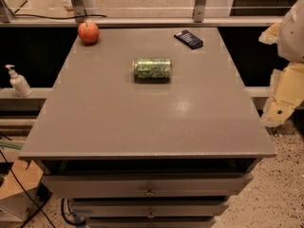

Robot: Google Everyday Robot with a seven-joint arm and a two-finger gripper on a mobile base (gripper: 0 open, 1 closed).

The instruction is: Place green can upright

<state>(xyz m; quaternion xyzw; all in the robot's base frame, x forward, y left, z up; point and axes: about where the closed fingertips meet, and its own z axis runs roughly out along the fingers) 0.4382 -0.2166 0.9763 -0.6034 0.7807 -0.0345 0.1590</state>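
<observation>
The green can (pixel 152 68) lies on its side on the grey table top (pixel 142 122), a little behind the middle, with its long axis running left to right. Its mottled green body faces me and its silver ends point left and right. My gripper (pixel 284 87) is at the right edge of the view, beyond the table's right side and well apart from the can. It holds nothing that I can see.
A red apple (pixel 88 32) sits at the table's back left corner. A dark blue flat packet (pixel 188 39) lies at the back right. A white pump bottle (pixel 19 82) stands on a ledge to the left. Drawers (pixel 149 186) are below the front edge.
</observation>
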